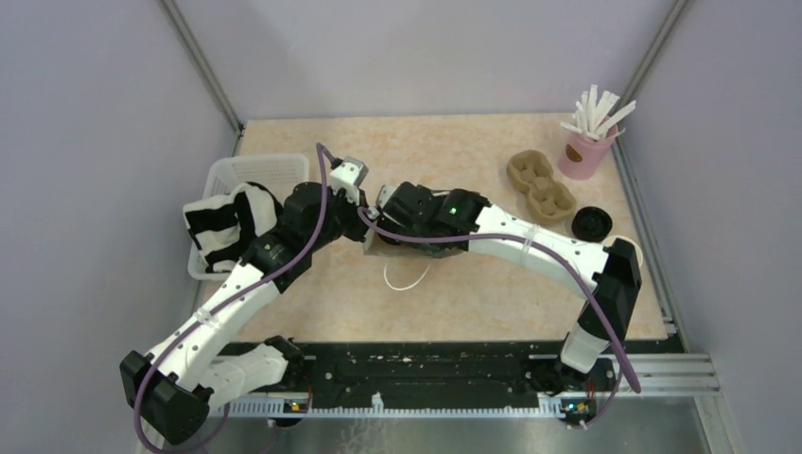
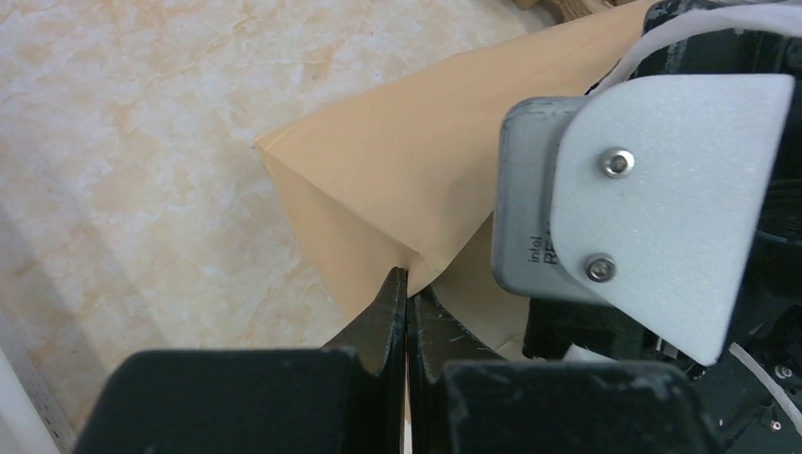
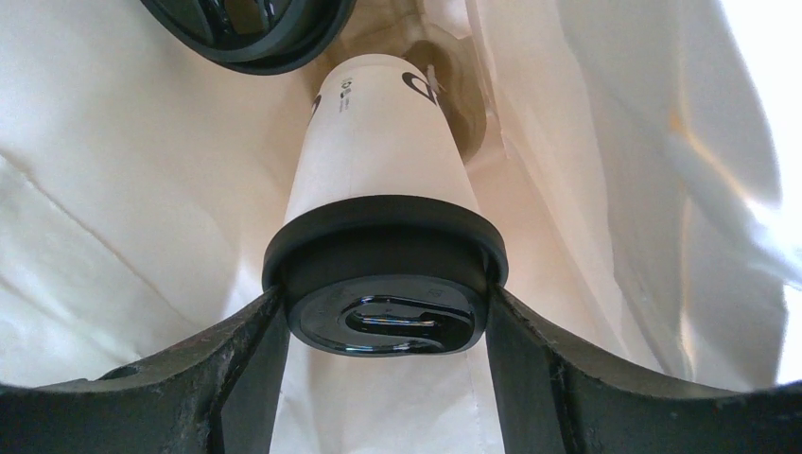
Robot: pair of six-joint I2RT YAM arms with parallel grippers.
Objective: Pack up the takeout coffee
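— Both jaws of our left gripper (image 2: 407, 284) press together over the middle of the table (image 1: 473, 303), pinching the brown paper bag (image 2: 397, 161) by its edge.
— Inside the bag, we see our right gripper (image 3: 383, 312) clasping a coffee cup (image 3: 383, 161) by its black lid (image 3: 383, 236). Beyond it sits a second black lid (image 3: 248, 33).

Soft even overhead light, faint shadows on table (image 1: 473, 303) — bag (image 3: 757, 85) blown out white at right, coffee lid (image 3: 383, 326) glossy.

The beige table (image 1: 454, 151) bears a paper bag (image 2: 397, 161) at the left gripper (image 2: 407, 284), a white basket (image 1: 265, 170) left of it, and a pulp carrier (image 1: 541, 184), pink cup (image 1: 582, 156) and black lid (image 1: 592, 223) well right.
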